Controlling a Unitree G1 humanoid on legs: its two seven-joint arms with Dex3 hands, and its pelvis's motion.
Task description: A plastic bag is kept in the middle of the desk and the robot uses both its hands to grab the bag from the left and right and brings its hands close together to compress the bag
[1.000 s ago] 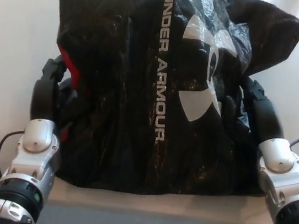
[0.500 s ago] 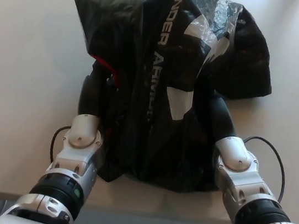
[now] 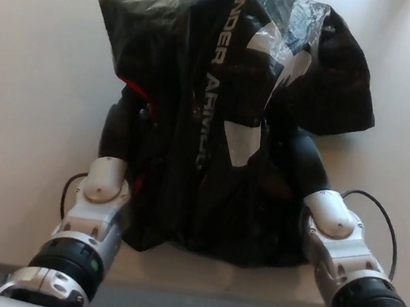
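A: Head view first: where is the plastic bag [image 3: 225,118] now?

B: On the middle of the pale worktop [image 3: 29,98], black and glossy, with white lettering down its front and a white logo beside it. A sliver of red shows at its left edge. It stands bunched, narrow at the waist and fuller at the top, with its lower hem near the worktop's front edge.

A: And the 2 hands?

B: The left robot hand [image 3: 126,129] is pressed into the bag's left flank, the right robot hand [image 3: 296,155] into its right flank. Both are black and half buried in black film, so I cannot tell how far the fingers are curled or whether they pinch the plastic or only push on it.

A: What changed?

B: 1 second ago the bag was spread wide, with the hands out at its far edges. Half a second ago they had come well inward and the bag had crumpled. Since then, little has moved: the left forearm has shifted slightly outward, the folds have settled.

A: Meaning?

B: I judge the squeeze done. The hands are close together with the bag gathered between them, so what remains is to let go of the bag and withdraw.
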